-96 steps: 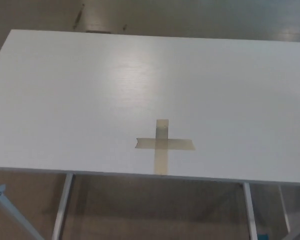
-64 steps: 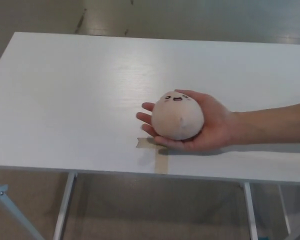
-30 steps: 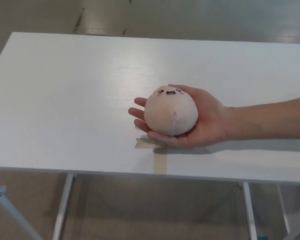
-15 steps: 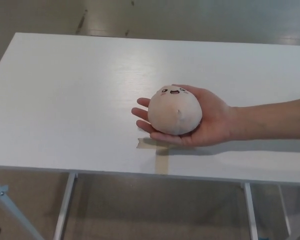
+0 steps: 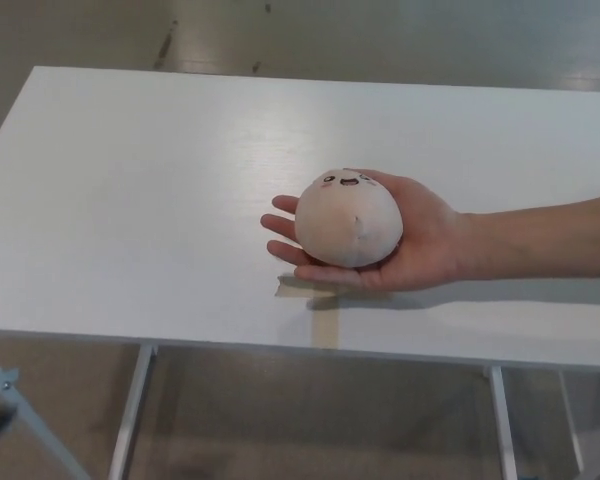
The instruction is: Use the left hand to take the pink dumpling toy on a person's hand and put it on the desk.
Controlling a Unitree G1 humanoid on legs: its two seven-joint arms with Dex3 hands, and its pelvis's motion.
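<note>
Pink-beige plush, the dumpling toy (image 5: 349, 218), sits cupped in a person's hand (image 5: 405, 245), palm up, fingers (image 5: 285, 225) spread slightly under and past its left side, thumb behind it; that reads as an offer, held loose so it can be lifted off from above or from the left. The toy's small face points up and away from the camera. The hand hovers just above the white desk (image 5: 130, 200), over a tape cross (image 5: 305, 290) mostly hidden beneath it, forearm running off the right edge. The right robot hand is out of view, so its finger state is not visible. A blurred dark bit at the lower left edge is the tip of the left gripper. Judged: pickup not yet begun.
</note>
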